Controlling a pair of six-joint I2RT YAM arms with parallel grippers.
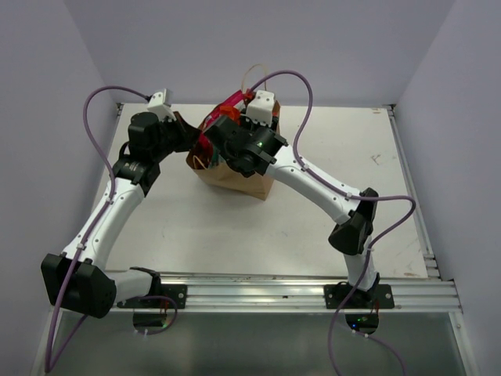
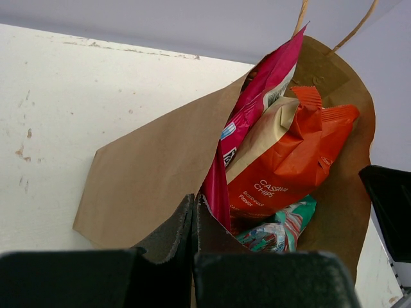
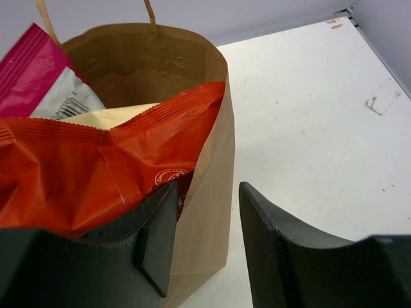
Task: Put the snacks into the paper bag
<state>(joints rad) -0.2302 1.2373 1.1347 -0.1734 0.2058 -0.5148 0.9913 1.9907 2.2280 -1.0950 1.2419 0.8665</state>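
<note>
The brown paper bag (image 1: 239, 182) stands upright mid-table. My left gripper (image 2: 192, 206) is shut on the bag's left rim (image 2: 148, 173), holding it open. Inside I see the magenta bag (image 2: 257, 96), the tan pouch (image 2: 263, 135), the red-orange chip bag (image 2: 282, 167) and the teal candy packet (image 2: 282, 228). The orange-yellow bag is hidden. My right gripper (image 3: 209, 192) is open and empty, straddling the bag's side wall (image 3: 218, 128). One finger is inside against the red-orange chip bag (image 3: 77, 173), the other outside. The magenta bag (image 3: 32, 70) sticks out above the rim.
One of the bag's two thin handles (image 2: 359, 22) stands up at its far rim, the other is at its near rim. Both arms crowd the bag top in the top view, left gripper (image 1: 186, 135) and right gripper (image 1: 227, 141). A raised rail (image 1: 411, 180) runs along the table's right edge.
</note>
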